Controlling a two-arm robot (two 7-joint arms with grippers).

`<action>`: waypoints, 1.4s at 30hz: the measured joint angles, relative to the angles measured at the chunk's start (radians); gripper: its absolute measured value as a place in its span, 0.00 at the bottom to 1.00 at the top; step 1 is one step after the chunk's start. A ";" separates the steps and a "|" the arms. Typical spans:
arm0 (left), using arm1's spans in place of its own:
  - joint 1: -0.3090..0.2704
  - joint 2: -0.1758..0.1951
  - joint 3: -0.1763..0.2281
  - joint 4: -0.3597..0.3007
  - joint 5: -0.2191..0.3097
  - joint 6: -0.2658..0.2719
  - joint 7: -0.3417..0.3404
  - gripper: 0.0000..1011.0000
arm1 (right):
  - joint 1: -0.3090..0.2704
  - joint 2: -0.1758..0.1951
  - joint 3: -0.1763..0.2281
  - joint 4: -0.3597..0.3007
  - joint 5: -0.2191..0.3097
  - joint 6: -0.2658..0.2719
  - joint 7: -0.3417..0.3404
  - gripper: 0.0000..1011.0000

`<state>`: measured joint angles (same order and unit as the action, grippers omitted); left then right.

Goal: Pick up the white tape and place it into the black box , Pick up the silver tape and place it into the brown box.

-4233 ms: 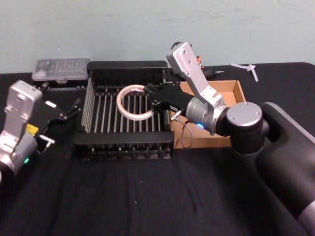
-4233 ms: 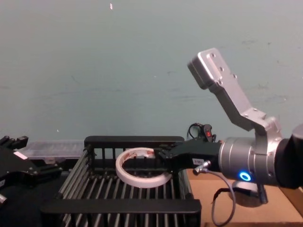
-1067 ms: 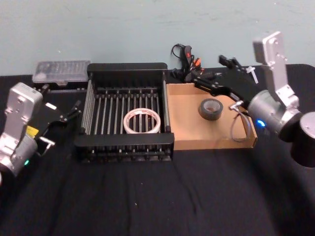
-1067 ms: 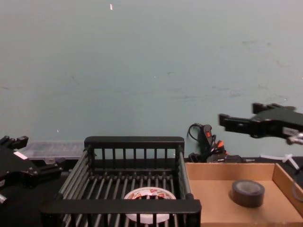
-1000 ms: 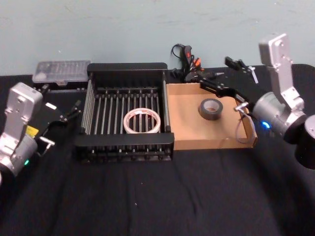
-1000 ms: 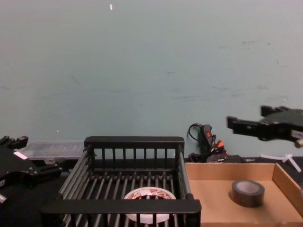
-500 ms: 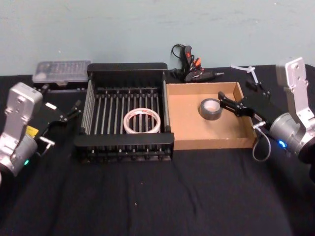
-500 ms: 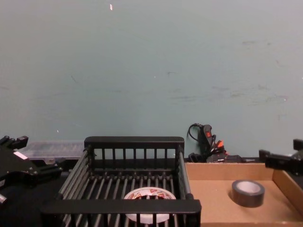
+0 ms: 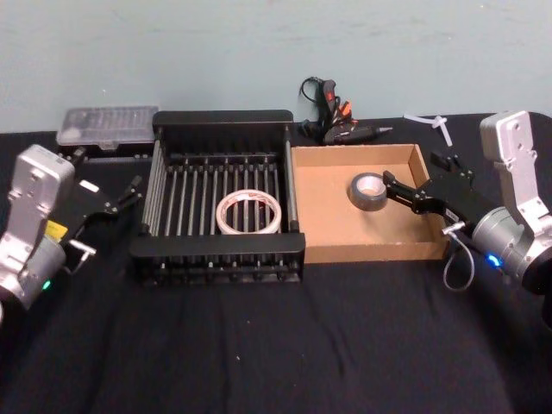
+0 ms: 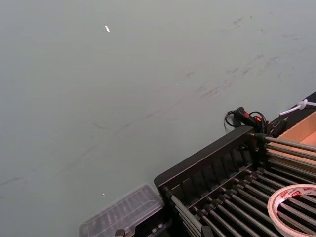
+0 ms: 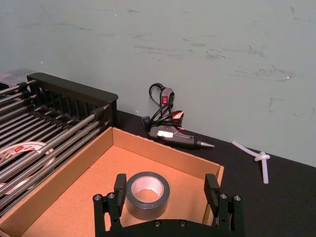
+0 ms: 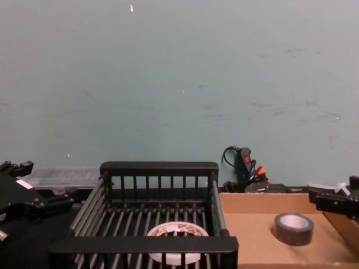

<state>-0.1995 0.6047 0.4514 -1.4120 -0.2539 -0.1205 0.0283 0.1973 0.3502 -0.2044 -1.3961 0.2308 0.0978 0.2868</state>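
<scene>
The white tape (image 9: 248, 212) lies flat on the bars inside the black box (image 9: 220, 117), and its red print shows in the chest view (image 12: 173, 232). In the brown box (image 9: 371, 252) the silver tape (image 9: 368, 191) rests on its side face. My right gripper (image 9: 412, 169) hovers open just right of that roll. In the right wrist view the silver tape (image 11: 147, 187) sits between the spread fingers (image 11: 120, 183), touching neither. My left gripper (image 9: 129, 191) stays parked left of the black box, open and empty.
A glue gun (image 9: 332, 116) with its cable lies behind the brown box. A clear plastic case (image 9: 108, 123) sits behind the black box's left corner. A white plastic piece (image 9: 431, 122) lies at the back right. Black cloth covers the table.
My right gripper has let go of the white tape, which lies in the black box. It then swung right and came down beside the silver tape, staying open. The left arm has not moved.
</scene>
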 joint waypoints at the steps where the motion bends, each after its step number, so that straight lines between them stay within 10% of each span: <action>1: 0.000 0.000 0.000 0.000 0.000 0.000 0.000 0.99 | 0.000 0.000 0.000 0.000 0.000 0.000 0.000 0.99; 42: 0.000 0.000 0.000 0.000 0.000 0.000 0.000 0.99 | 0.003 0.000 -0.001 -0.002 0.000 0.000 0.002 0.99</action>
<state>-0.1995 0.6047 0.4514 -1.4120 -0.2539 -0.1205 0.0283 0.2005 0.3502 -0.2058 -1.3979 0.2313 0.0977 0.2886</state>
